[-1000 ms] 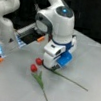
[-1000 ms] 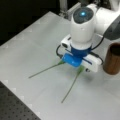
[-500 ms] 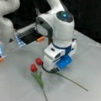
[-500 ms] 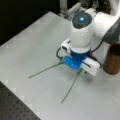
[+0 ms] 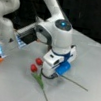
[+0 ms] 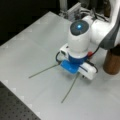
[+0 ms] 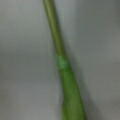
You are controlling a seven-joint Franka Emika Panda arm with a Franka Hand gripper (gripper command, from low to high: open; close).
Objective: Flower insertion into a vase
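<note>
Low over the grey table [image 5: 89, 62], the end effector [image 5: 48, 74] seemingly meets flowers [image 5: 36, 65].

Gripper [image 5: 48, 74] low, pointing straight down

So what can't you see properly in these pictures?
- The vase: in a front view the arm hides its top and the picture's right edge cuts it.
- The two red flowers: one stem runs under the tool.
- Wrist view: only a blurred green stem, both ends cut off by the edges.
</note>
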